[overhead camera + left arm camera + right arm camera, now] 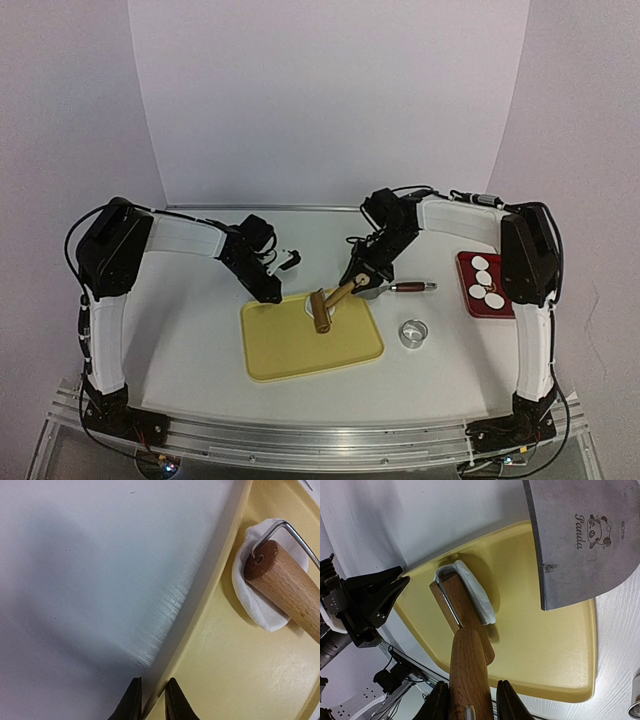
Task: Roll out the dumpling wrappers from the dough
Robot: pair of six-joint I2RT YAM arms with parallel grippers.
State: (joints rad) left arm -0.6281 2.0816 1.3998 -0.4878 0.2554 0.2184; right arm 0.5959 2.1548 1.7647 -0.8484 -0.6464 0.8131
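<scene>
A white dough patch [308, 304] lies at the far edge of the yellow tray [300, 355]. A wooden rolling pin [322, 312] rests on it. My right gripper [358, 280] is shut on the pin's wooden handle [470, 665], with the roller on the dough [480, 597]. My left gripper [270, 292] is shut on the tray's far left rim; in the left wrist view its fingertips [136, 690] pinch the rim [200, 605], and the dough [260, 607] and roller [285, 585] show at upper right. Several round white dumpling wrappers [483, 280] lie on a red tray [465, 290] at the right.
A cleaver with a red-brown handle [408, 287] lies just behind the yellow tray's right corner; its steel blade [580, 540] fills the upper right of the right wrist view. A metal ring cutter [413, 332] stands on the table to the right of the yellow tray.
</scene>
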